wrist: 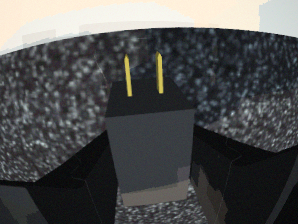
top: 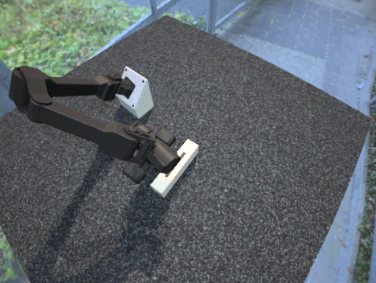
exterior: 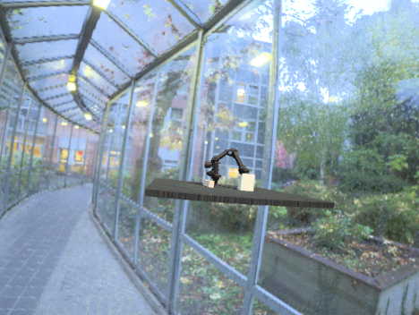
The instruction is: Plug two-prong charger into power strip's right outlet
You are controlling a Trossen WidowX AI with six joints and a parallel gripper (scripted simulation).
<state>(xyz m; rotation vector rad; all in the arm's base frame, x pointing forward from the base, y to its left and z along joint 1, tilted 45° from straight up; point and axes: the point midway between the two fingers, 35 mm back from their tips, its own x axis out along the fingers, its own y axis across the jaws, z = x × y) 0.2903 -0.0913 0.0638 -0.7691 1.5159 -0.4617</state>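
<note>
You've got the charger [wrist: 150,150] clamped in the jaws [top: 150,154] [exterior: 212,169] — a dark, smooth, boxy block with a paler band at its near end. Two thin, yellow prongs [wrist: 128,75] [wrist: 160,72] stand parallel, their tips bare in your wrist view. Your strip [top: 161,186] [exterior: 209,183], a pale, straight-edged bar, lies on the speckled, dark counter [top: 249,161] [exterior: 179,188], and from above the arm [top: 80,122] [exterior: 237,160] covers its middle. Its long axis runs diagonally across the top view, lower left to upper right. Around it you have room to the counter's far edges; the pale, slant-topped pedestal [top: 146,100] [exterior: 247,183] stands well apart. In the wrist view the prongs point up the frame, toward the pale shape at the top — you're not plugged in.
</note>
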